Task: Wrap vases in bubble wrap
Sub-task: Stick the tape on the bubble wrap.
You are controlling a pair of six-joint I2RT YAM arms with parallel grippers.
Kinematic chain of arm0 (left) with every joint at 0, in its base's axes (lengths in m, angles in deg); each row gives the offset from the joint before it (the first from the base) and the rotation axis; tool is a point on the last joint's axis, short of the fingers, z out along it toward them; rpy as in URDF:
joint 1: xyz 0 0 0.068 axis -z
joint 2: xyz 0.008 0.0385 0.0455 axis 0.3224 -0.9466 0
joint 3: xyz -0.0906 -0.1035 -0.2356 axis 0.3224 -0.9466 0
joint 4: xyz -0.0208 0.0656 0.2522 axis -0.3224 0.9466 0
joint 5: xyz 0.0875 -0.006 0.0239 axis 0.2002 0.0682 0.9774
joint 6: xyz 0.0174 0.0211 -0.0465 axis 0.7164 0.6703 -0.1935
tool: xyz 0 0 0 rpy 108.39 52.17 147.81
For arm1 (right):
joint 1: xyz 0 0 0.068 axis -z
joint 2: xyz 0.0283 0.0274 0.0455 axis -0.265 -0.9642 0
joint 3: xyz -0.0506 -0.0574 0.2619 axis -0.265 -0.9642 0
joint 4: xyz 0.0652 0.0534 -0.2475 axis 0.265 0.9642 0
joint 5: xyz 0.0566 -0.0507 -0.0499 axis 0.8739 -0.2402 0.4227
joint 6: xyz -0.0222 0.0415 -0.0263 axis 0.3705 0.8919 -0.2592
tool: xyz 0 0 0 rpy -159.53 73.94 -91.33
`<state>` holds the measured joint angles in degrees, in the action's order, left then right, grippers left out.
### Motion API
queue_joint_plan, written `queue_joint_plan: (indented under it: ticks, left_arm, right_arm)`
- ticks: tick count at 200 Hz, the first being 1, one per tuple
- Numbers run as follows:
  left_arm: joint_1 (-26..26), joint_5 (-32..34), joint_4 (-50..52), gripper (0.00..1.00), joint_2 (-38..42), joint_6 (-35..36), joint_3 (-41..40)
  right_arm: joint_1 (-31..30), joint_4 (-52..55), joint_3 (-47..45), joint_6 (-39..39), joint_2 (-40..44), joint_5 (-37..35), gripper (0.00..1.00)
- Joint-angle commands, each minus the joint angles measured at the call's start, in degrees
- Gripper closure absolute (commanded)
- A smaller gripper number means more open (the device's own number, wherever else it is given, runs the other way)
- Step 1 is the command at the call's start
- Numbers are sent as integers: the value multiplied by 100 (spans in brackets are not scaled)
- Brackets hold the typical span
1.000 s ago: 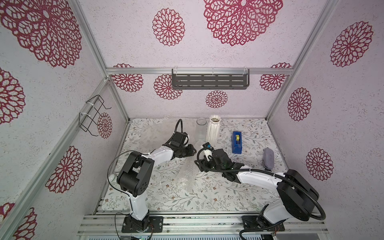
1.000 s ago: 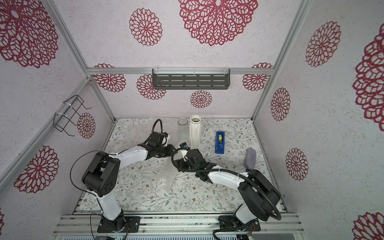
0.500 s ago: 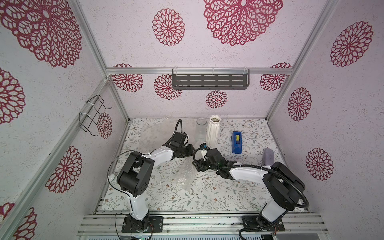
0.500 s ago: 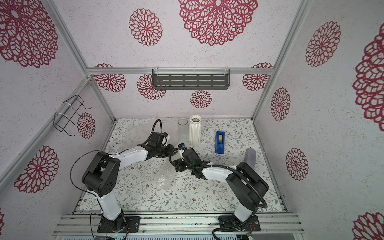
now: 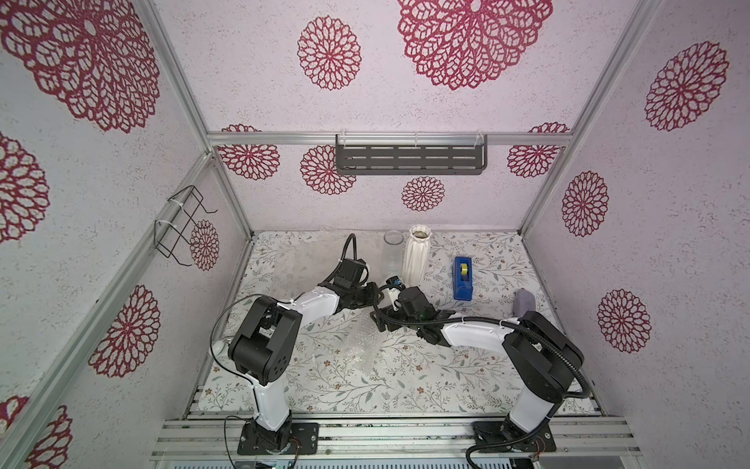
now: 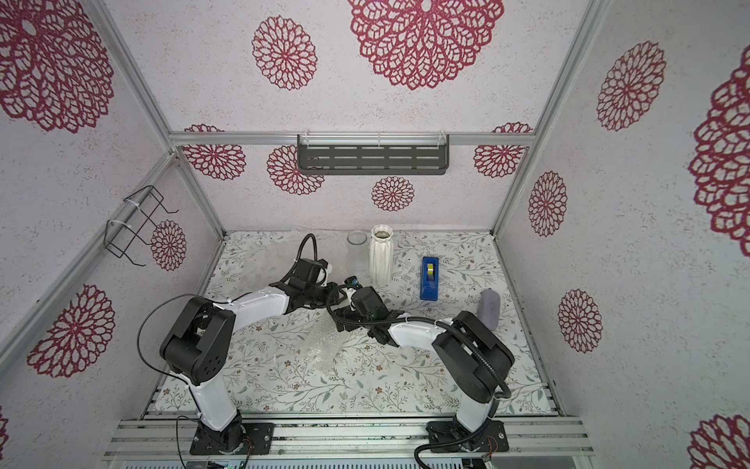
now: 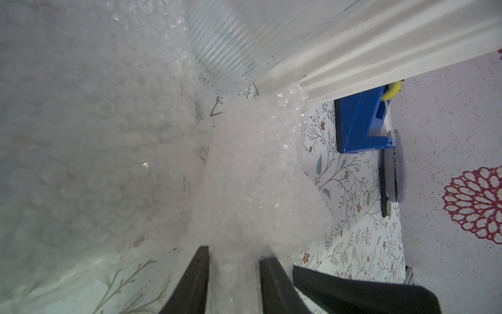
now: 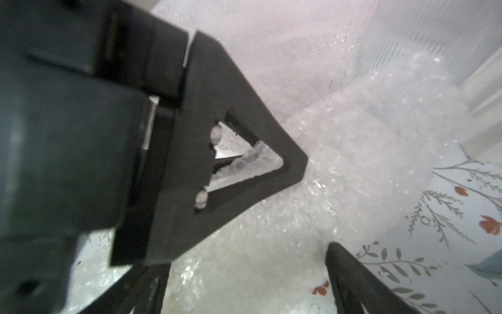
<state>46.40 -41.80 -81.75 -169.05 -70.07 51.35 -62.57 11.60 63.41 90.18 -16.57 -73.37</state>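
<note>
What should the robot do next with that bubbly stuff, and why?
Probably close the right gripper on the bubble wrap. Its fingers stand wide open on either side of the bunched wrap, close beside the left gripper, which pinches the same bunch. With both grippers holding it, they could likely pull it apart and spread it out.

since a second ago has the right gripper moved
Yes, in a top view the right gripper shifted away from the tape dispenser, toward the left arm.
</note>
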Motion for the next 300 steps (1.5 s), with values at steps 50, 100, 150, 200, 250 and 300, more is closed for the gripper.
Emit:
queue_joint_plan:
  ticks: [50, 100, 150, 200, 250, 300]
  left_arm:
    - [148, 24, 341, 67, -22, -17, -114]
    - [141, 60, 348, 68, -31, -22, -114]
    - [143, 59, 362, 68, -48, -35, -70]
    - [145, 130, 369, 68, -25, -67, -114]
    - [141, 121, 366, 68, 2, -104, -120]
    - [146, 138, 431, 68, 0, -88, -101]
  right_arm:
    - [-27, 166, -157, 98, 538, -125, 4]
    - [-35, 260, -777, 259, 1172, -477, 10]
    - [-104, 243, -1037, 290, 1091, -530, 14]
    - [-190, 298, -1103, 329, 1062, -601, 15]
    - [-250, 356, -1028, 245, 1224, -605, 14]
    - [-412, 126, -1054, 377, 620, -590, 15]
